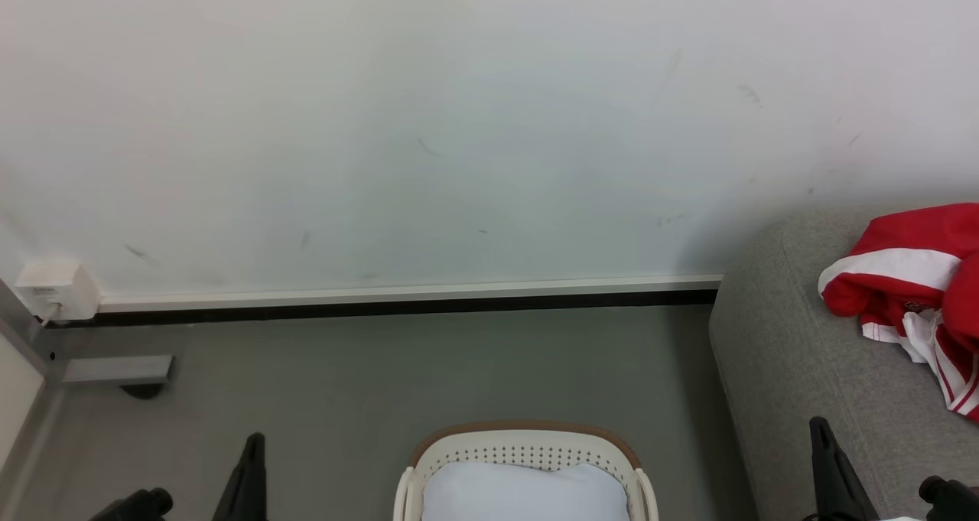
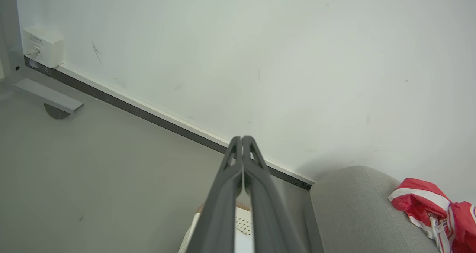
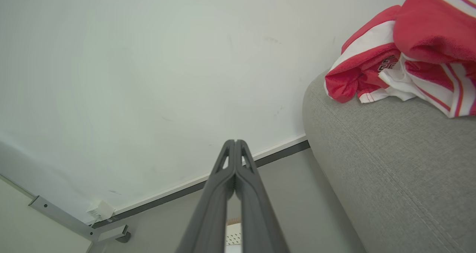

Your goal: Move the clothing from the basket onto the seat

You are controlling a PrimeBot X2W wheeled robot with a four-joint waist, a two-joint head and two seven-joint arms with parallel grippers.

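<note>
Well to the left of the basket [image 1: 528,431] sit a wall box [image 1: 57,288] and a metal foot [image 1: 115,369]. Nearer it, the left gripper [image 2: 242,138] hangs with its fingers pressed together on nothing, likely parked because the basket's visible part holds just a white pad [image 1: 524,490]. Right of the basket the right gripper [image 3: 235,141] is likewise closed and empty beside the seat [image 1: 780,353], where the clothing [image 1: 910,276] lies heaped, so the job looks done and nothing blocks either arm.

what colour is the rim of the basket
Brown rim on the cream-white basket, clearest in the head view.
</note>
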